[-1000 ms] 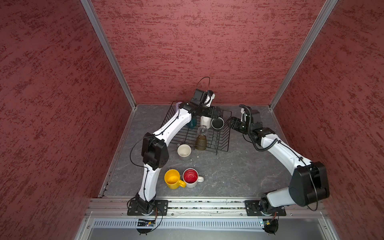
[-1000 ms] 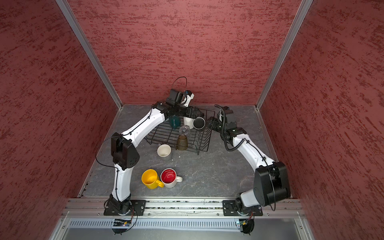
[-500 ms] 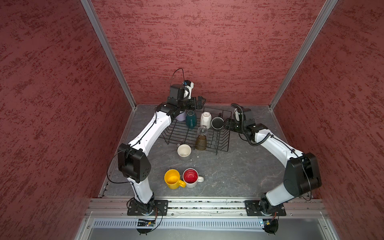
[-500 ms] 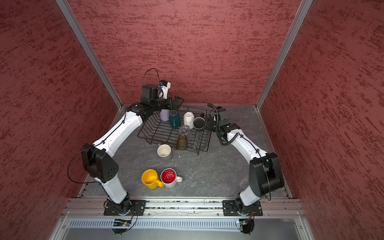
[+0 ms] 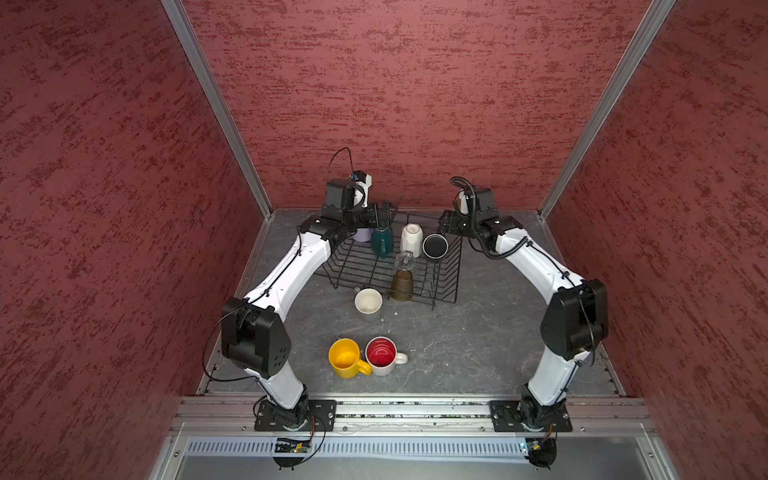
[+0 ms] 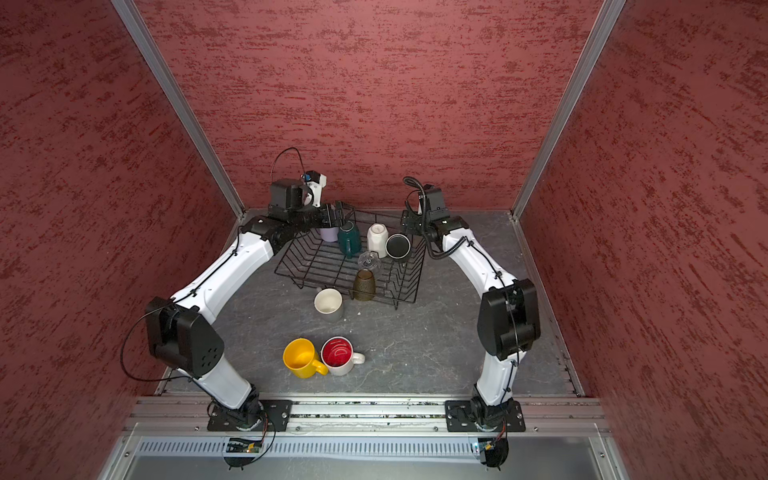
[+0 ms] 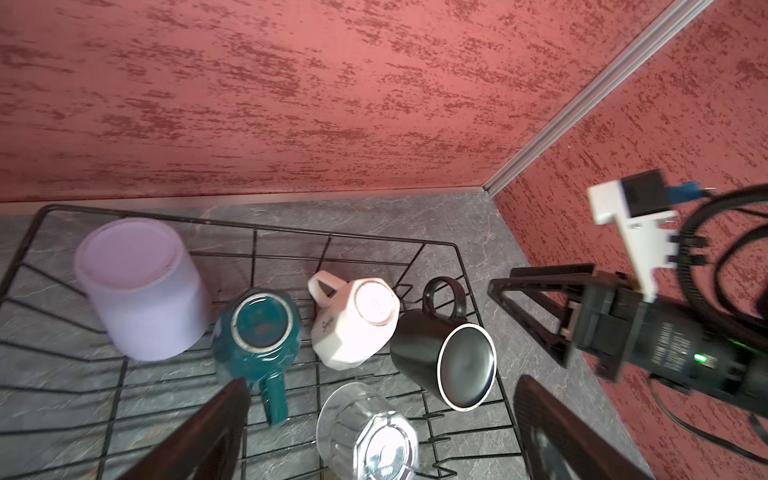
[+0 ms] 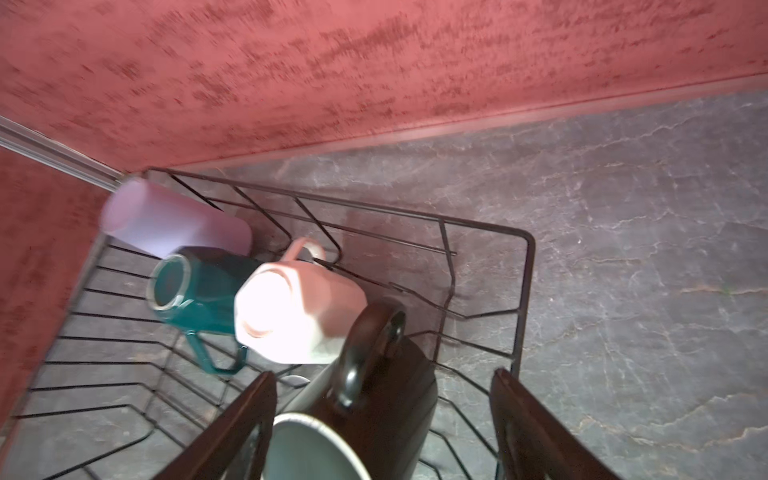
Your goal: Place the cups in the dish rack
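Note:
The black wire dish rack [image 5: 357, 270] [image 6: 307, 270] holds a lavender cup [image 5: 361, 235] [image 7: 137, 286], a dark teal mug [image 5: 381, 241] [image 7: 257, 328], a white faceted mug [image 5: 411, 237] [image 8: 291, 316], a black mug [image 5: 435, 246] [image 8: 382, 399], a clear glass [image 5: 405, 261] [image 7: 365, 432] and an amber glass [image 5: 402, 284]. My left gripper [image 5: 384, 210] [image 7: 374, 415] hangs open above the rack's back, over the teal mug. Just past the rack's back right corner my right gripper [image 5: 446, 222] [image 8: 382, 415] is open, with the black mug lying free below its fingers.
On the floor in front of the rack stand a grey cup [image 5: 368, 300] [image 6: 329, 303], a yellow mug [image 5: 347, 357] [image 6: 301, 357] and a white mug with a red inside [image 5: 382, 355] [image 6: 338, 353]. Red walls close in the back and both sides.
My left gripper has swung left along the rack's back, uncovering the lavender cup. My right gripper has drawn up and back from the black mug, which stays in the rack.

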`<state>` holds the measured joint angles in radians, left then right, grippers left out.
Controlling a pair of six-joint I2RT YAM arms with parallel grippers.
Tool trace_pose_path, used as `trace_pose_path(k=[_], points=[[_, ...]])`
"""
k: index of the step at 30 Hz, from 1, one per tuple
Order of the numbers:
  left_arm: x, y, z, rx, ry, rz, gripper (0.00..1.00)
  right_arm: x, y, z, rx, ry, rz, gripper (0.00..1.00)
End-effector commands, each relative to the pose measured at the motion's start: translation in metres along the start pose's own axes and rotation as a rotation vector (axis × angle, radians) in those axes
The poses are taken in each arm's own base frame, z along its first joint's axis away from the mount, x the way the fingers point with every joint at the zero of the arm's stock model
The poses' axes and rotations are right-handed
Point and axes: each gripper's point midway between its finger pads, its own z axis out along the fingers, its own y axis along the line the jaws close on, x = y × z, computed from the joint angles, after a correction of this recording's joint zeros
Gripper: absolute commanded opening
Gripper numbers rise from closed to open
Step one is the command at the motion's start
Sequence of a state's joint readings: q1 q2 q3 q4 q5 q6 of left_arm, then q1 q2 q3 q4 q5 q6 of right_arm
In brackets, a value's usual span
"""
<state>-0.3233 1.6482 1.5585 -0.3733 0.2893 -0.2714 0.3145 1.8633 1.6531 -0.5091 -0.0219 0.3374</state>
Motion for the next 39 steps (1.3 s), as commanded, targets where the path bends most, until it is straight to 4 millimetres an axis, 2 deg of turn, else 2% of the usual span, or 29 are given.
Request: trace_pose_path(k=[1, 6, 13, 19, 24, 29, 33, 39], points=[[-0.011, 0.000, -0.013, 0.016, -0.049, -0.013, 1.00, 0.009, -0.013, 0.012, 0.082, 0.062, -0.054, 0.81], [-0.006, 0.007, -0.014, 0.008, -0.038, -0.030, 1.00, 0.014, -0.023, 0.029, 0.138, 0.104, -0.079, 0.81], [0.001, 0.011, -0.011, 0.009, -0.020, -0.046, 1.00, 0.026, -0.034, 0.044, 0.178, 0.146, -0.087, 0.81], [0.002, 0.015, -0.010, 0.007, -0.018, -0.054, 1.00, 0.022, -0.029, 0.052, 0.162, 0.153, -0.078, 0.80], [0.004, 0.016, -0.009, 0.010, -0.014, -0.061, 1.00, 0.010, -0.016, 0.049, 0.103, 0.124, -0.059, 0.80], [0.004, 0.017, -0.008, 0.012, -0.011, -0.065, 0.99, -0.018, 0.002, 0.029, 0.044, 0.059, -0.054, 0.78], [0.005, 0.016, -0.008, 0.016, -0.011, -0.067, 1.00, -0.015, 0.001, 0.035, 0.061, 0.108, -0.073, 0.75], [0.005, 0.016, -0.008, 0.022, -0.009, -0.074, 1.00, -0.002, 0.006, 0.042, 0.031, 0.162, -0.071, 0.58]])
